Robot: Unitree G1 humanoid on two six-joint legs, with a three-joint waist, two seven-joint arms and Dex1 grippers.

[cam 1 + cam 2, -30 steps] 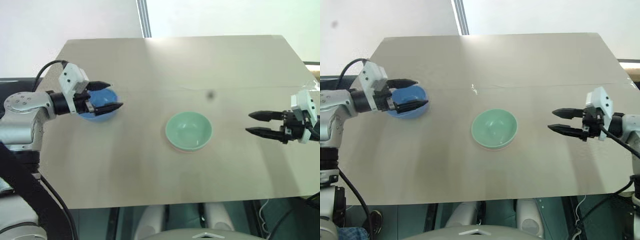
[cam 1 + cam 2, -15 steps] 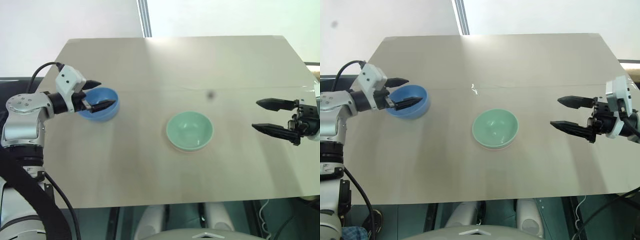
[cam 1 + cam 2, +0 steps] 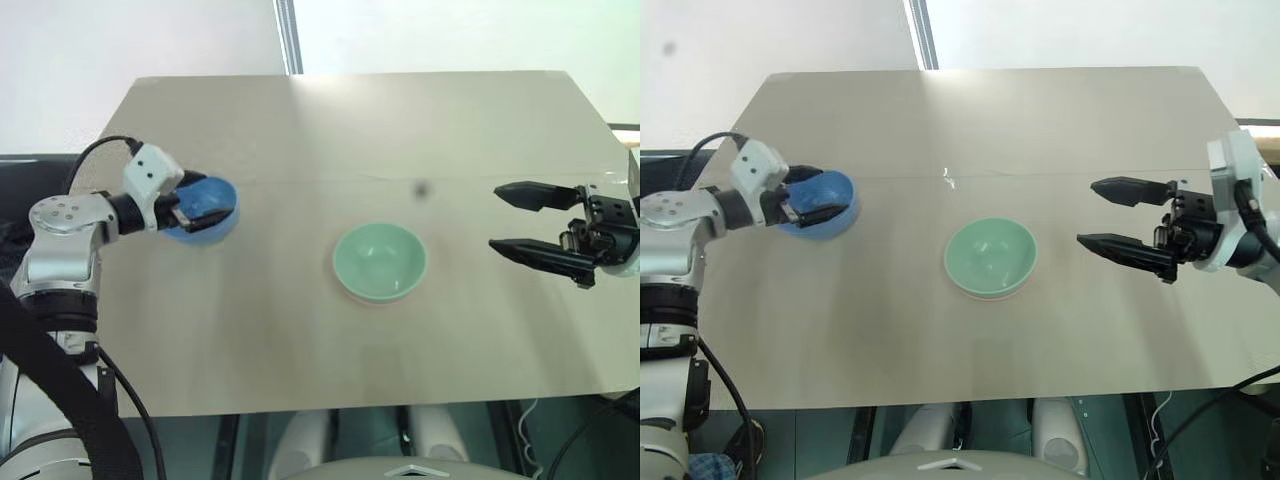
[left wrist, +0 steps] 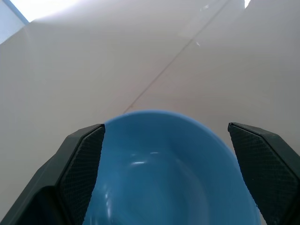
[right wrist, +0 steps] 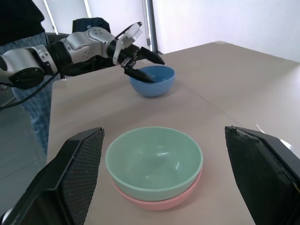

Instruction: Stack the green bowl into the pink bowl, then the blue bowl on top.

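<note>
Green bowl (image 5: 153, 159) sat nested in pink bowl (image 5: 159, 199); blue bowl (image 3: 207, 207) smooth, glossy, between spread left gripper (image 3: 193, 208) fingers; right gripper (image 3: 1120, 217) gaped empty.

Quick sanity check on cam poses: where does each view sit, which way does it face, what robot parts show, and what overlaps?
Left eye and right eye: on the head, looking forward and down over the table; both arms show, left gripper at the blue bowl, right gripper open over the table.
Left wrist: looks along its open fingers into the blue bowl, one finger on each side of it.
Right wrist: faces across the table at the green bowl nested in the pink bowl, its own fingers at the sides, the left arm beyond.
Shared: the blue bowl appears in every view.
</note>
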